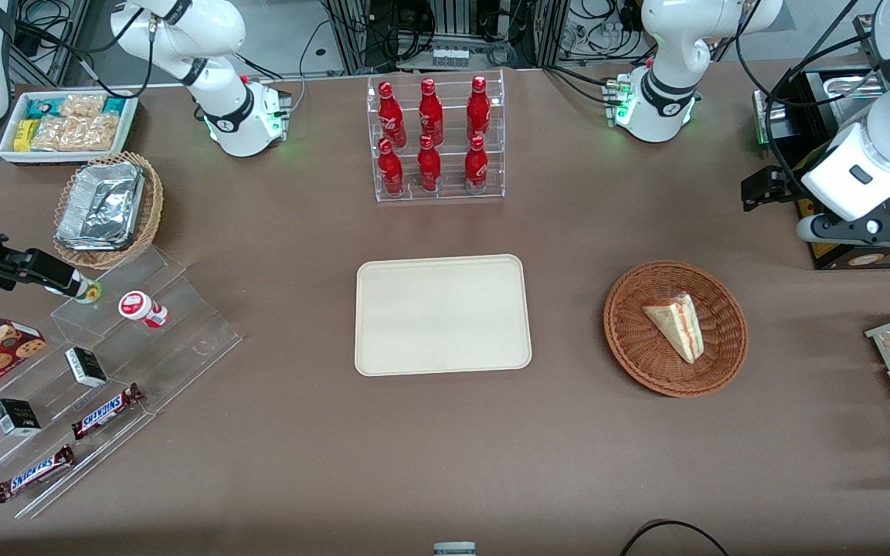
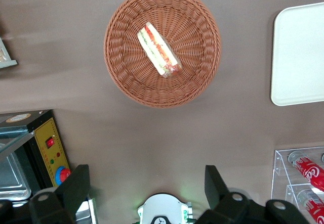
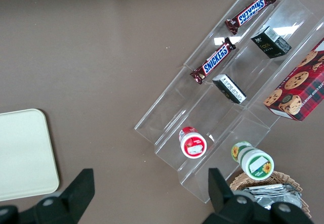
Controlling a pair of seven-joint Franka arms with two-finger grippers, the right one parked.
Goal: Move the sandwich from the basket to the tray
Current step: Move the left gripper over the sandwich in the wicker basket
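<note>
Sandwich: one clear-wrapped triangular white-bread sandwich (image 1: 677,324) lies inside the round reddish-brown wicker basket (image 1: 630,340).
Tray: one flat cream rectangular tray (image 1: 443,314), bare brown worktop (image 1: 568,432) around its rim.
Gripper: gripper (image 2: 147,186) raised above the worktop, fingers spread, holding nothing.

Bright even overhead light, soft shadows, sharp focus.

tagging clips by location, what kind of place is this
Probably a robotics lab staged as a snack shop counter: a clear rack of red bottles, Snickers bars on acrylic steps, cable-strewn equipment racks nearby. The left arm's gripper hangs open above the table, farther from the front camera than the sandwich basket.
</note>
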